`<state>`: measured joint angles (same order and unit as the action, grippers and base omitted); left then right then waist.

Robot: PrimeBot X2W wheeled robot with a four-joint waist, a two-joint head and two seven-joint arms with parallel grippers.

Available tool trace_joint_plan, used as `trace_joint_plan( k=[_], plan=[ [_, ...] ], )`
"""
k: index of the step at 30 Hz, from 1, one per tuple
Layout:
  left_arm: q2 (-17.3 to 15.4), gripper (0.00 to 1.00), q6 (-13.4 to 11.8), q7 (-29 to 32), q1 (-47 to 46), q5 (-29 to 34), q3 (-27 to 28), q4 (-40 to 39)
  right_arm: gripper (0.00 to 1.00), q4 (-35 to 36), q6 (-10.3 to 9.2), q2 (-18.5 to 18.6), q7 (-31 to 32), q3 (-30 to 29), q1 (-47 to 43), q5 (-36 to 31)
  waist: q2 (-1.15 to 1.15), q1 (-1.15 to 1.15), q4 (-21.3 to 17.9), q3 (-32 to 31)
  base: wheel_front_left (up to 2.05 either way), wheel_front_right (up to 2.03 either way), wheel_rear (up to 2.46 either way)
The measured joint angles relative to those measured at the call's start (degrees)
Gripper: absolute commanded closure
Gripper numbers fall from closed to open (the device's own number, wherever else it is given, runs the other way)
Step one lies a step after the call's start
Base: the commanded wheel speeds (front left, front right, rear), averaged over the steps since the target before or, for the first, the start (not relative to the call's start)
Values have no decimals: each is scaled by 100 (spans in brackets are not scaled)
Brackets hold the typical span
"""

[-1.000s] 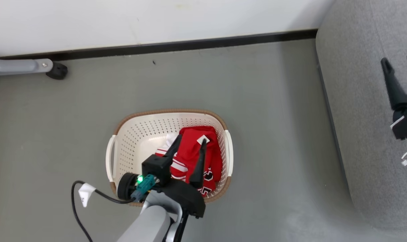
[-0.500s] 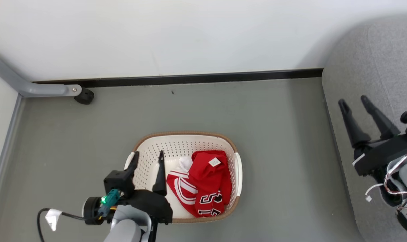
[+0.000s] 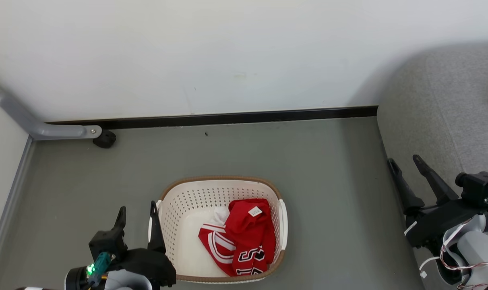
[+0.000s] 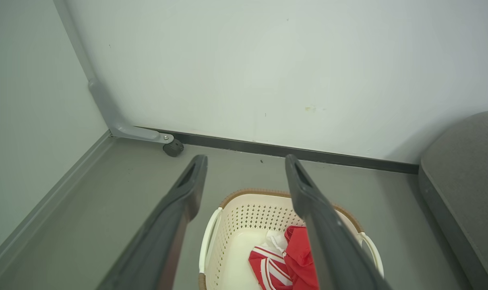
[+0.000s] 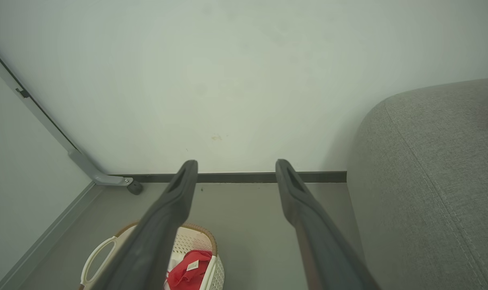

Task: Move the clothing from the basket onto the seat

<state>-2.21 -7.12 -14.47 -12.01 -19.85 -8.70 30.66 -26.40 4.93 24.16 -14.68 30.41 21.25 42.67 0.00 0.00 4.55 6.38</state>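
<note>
The wide-open left claw [image 3: 137,207] has backed out of the cream perforated plastic basket [image 3: 220,178] empty (right claw [image 3: 404,160] gapes too), leaving the red jersey clothing [image 3: 244,237] inside.

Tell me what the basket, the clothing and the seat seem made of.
The basket: likely moulded plastic, cream, matte, with rows of holes. The clothing: soft fabric; it lies crumpled in folds. The seat: grey woven upholstery; weave and a seam show.

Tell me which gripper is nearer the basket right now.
Left. The left gripper hangs open just beside the basket, at its left handle; the right gripper hangs open well off, at the edge of the seat.
</note>
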Motion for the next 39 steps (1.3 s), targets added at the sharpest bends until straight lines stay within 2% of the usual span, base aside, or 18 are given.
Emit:
trace_joint_plan(
  k=[6,13,20,33,39],
  plan=[
    [-3,0,0,0,310,135,36,-247,0,146,-146,-81,0,-114,-306,-165,0,0,-84,-121,0,0,0],
    [-1,0,0,0,636,180,7,-471,0,227,-199,-109,0,-168,-576,-426,0,0,-153,-168,0,0,0],
    [-3,0,0,0,811,179,-26,-593,0,270,-345,-155,0,-247,-805,-687,0,0,-148,-280,0,0,0],
    [-10,0,0,0,1027,182,-29,-866,0,450,-546,-279,0,-379,-929,-1053,0,0,-159,-367,0,0,0],
    [-11,0,0,0,1041,182,-69,-915,0,506,-546,-305,0,-454,-968,-1095,1,1,-179,-364,0,0,0]
  ],
)
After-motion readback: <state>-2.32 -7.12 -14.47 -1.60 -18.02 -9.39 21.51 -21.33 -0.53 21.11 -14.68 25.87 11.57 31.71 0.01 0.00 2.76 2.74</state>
